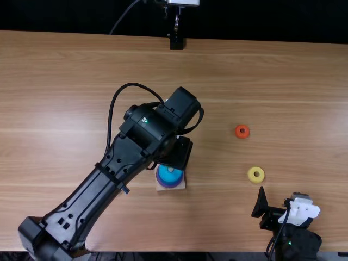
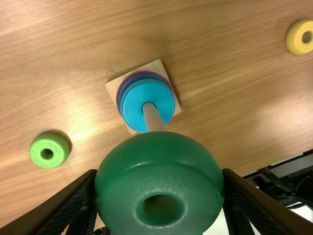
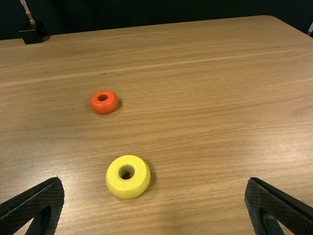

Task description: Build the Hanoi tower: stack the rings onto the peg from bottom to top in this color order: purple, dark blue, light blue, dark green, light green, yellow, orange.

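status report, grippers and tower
left jaws shut on dark green ring, beside the peg's line; right jaws open, holding nothing; light blue ring tops the stack; nothing seen on peg above it

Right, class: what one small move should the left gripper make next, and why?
Probably ease the dark green ring across until its hole lines up over the peg. The left gripper holds it, the light blue ring tops the stack, dark green comes next, and no peg shows through the hole.
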Robot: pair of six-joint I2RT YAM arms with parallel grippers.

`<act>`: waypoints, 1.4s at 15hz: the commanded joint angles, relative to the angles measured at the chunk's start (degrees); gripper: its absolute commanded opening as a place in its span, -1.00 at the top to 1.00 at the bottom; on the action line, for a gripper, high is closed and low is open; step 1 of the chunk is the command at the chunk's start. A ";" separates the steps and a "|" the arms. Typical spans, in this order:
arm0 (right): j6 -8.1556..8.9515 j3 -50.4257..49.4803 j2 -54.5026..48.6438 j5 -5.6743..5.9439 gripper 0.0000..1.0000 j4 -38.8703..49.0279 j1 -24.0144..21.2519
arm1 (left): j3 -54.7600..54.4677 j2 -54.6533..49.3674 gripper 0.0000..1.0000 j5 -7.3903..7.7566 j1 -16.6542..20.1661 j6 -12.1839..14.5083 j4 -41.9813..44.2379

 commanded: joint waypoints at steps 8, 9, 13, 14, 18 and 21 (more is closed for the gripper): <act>-0.06 -6.17 -0.69 0.62 -1.00 -3.37 -0.49 | 1.93 2.79 0.90 0.06 -0.94 -1.22 -0.05; -0.06 -6.17 -0.69 0.73 -1.00 -3.37 -0.49 | 1.93 3.06 0.90 0.06 -0.94 -1.22 -0.05; -0.06 -6.17 -0.69 0.62 -1.00 -3.37 -0.49 | 2.02 4.55 0.90 0.06 -1.38 -1.22 -0.05; -0.06 -6.08 -0.69 0.73 -1.00 -3.37 -0.49 | 2.02 4.82 0.90 0.06 -1.38 -1.22 -0.05; -0.06 -6.17 -0.69 0.62 -1.00 -3.37 -0.49 | 2.02 5.43 -0.84 0.06 -1.65 -1.12 -0.16; -0.06 -6.17 -0.69 0.73 -1.00 -3.37 -0.49 | 1.93 5.17 -1.00 2.38 -1.12 -1.01 -0.16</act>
